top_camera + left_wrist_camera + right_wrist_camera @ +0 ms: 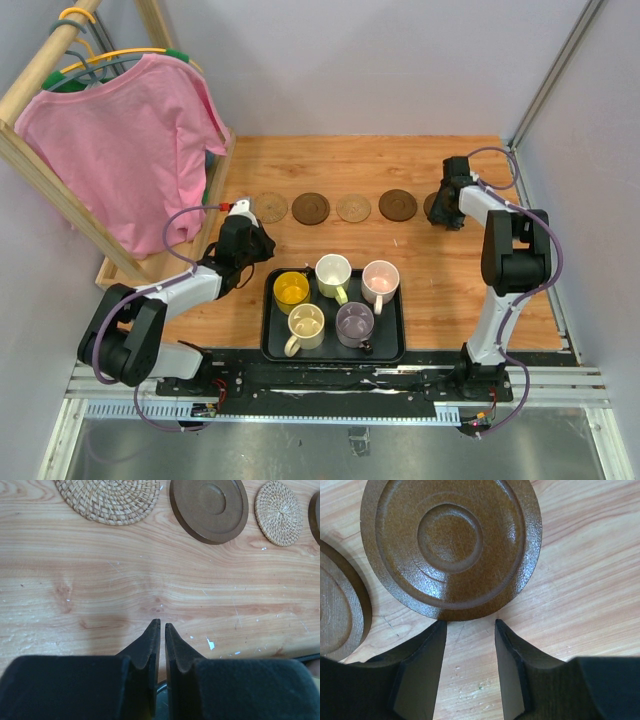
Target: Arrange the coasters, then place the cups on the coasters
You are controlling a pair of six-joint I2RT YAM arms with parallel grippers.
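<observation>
Five coasters lie in a row across the table: tan (269, 207), dark brown (310, 208), tan (353, 208), dark brown (397, 204), and a dark brown one (431, 205) partly under my right gripper (444, 214). That gripper (470, 625) is open and empty, its fingertips at the near rim of this coaster (452, 545). Five cups stand on the black tray (268, 345): yellow (291, 290), whitish-green (333, 272), pink (380, 278), cream (305, 323), purple (355, 322). My left gripper (255, 240) (161, 625) is shut on nothing, over bare wood short of the left coasters (107, 497).
A wooden clothes rack with a pink shirt (125, 150) leans over the table's left side, and its base (140, 270) sits beside my left arm. A metal post (555, 80) and walls close off the right and back.
</observation>
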